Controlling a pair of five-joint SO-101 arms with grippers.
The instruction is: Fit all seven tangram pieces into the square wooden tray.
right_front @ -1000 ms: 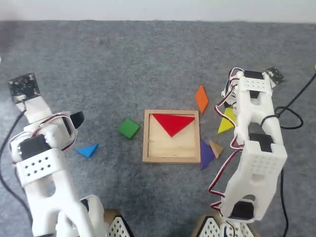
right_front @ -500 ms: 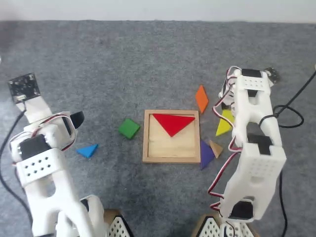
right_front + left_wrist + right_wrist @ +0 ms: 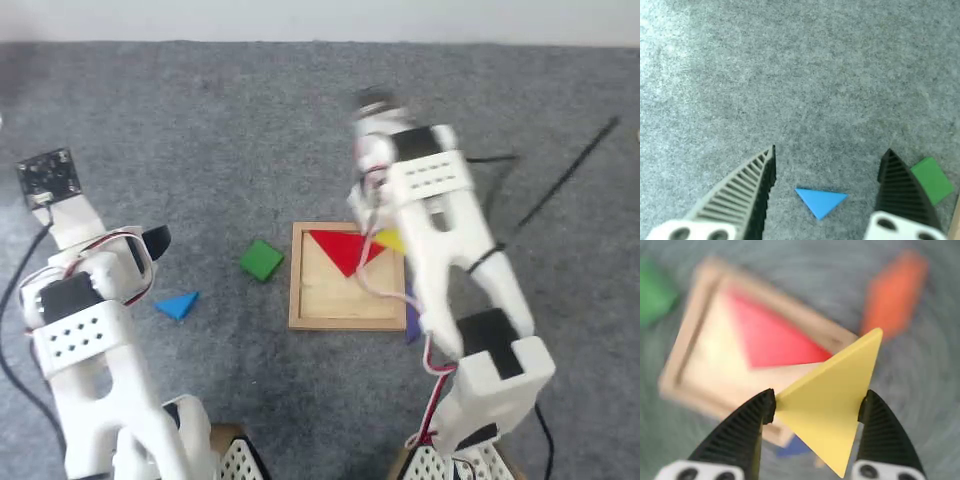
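Grey felt covers the table, and the square wooden tray lies at its middle with a red triangle already seated against the far wall. The step in hand looks like the second placement. The right tool grips a yellow triangle by two edges, its jaws parted only by the piece's width. It holds the piece above the tray's right side, just beside the red triangle.

The next move probably calls for turning the yellow triangle so one edge lines up with the red triangle's slanted side, then lowering it flat inside the rim before letting go.

The left tool hangs wide open and empty over a blue triangle, with a green square nearby. Both lie outside the tray.
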